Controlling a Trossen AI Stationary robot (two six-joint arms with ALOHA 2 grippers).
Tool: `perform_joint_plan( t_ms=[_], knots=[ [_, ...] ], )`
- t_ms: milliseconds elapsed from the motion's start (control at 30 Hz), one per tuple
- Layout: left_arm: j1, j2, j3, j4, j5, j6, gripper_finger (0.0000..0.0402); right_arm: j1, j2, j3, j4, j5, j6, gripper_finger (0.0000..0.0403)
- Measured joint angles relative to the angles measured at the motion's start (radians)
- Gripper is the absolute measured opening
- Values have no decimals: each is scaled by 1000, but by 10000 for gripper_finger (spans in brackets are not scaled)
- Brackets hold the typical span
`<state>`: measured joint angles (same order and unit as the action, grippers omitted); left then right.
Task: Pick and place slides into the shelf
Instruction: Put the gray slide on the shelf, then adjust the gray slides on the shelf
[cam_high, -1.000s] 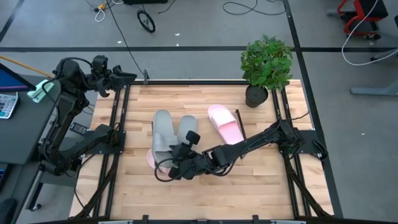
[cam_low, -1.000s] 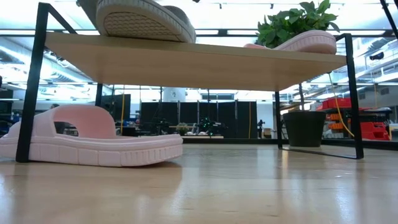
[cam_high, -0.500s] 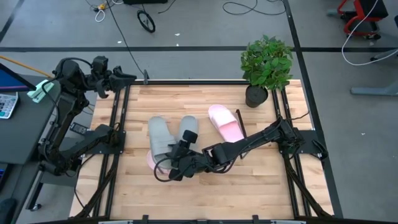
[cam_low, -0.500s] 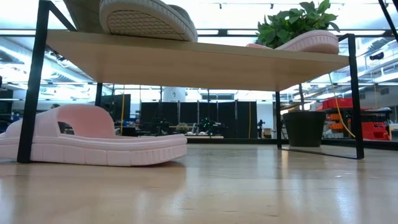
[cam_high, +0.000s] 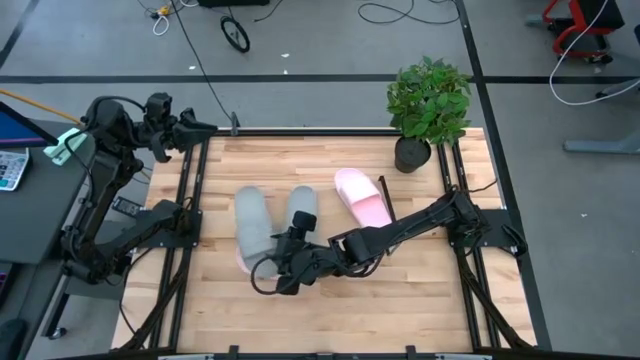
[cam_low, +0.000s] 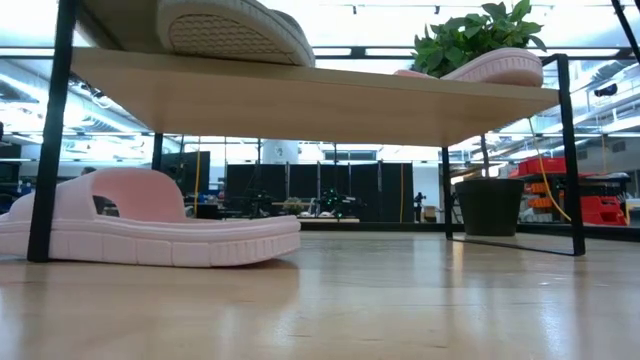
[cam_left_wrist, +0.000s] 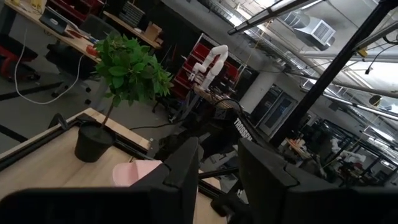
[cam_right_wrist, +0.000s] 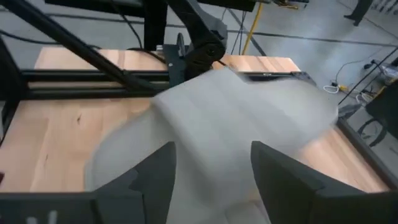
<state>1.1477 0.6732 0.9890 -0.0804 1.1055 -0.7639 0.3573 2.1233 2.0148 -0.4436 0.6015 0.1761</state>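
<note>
I see two pale grey slides (cam_high: 253, 222) lying side by side on the shelf (cam_low: 300, 95) board, one (cam_high: 300, 212) just right of the other, and a pink slide (cam_high: 362, 197) further right on the same board. From the low view the second pink slide (cam_low: 150, 225) sits on the tabletop (cam_low: 350, 300) under the shelf, at its left end, partly behind the black end frame (cam_low: 45, 150).

My right gripper (cam_high: 287, 268) is stretched across the table to the near ends of the grey pair, just beside the right-hand one. In its wrist view the fingers (cam_right_wrist: 143, 180) stand apart with a grey slide (cam_right_wrist: 224, 124) right in front of them, not clamped.

My left gripper (cam_high: 195, 125) waits raised at the far left corner of the table, well apart from the slides. Its fingers (cam_left_wrist: 186, 168) show a gap between them and hold nothing.

A potted plant (cam_high: 428, 105) stands at the far right corner, near the pink slide on the shelf.
</note>
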Motion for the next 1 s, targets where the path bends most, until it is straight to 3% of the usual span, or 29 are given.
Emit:
perform_joint_plan(
  t_ms=[167, 433, 567, 733, 867, 1000],
  knots=[
    [0, -2, 0, -1, 21, 1, 111, 2, -26, 79, -42, -6, -22, 220],
    [0, -2, 0, -13, 50, 16, 116, 87, -35, 184, -370, -47, 59, 221],
    [0, -2, 0, -24, 49, 36, 118, 147, -23, 154, -453, -13, 59, 221],
    [-1, -2, 0, -28, 48, 44, 112, 153, -23, 79, -452, 140, 80, 220],
    [0, -2, 0, -28, 48, 45, 111, 109, -24, 10, -415, 132, 84, 220],
    [0, -1, 0, -28, 48, 43, 115, 76, -23, -33, -410, 58, 82, 220]
  ],
)
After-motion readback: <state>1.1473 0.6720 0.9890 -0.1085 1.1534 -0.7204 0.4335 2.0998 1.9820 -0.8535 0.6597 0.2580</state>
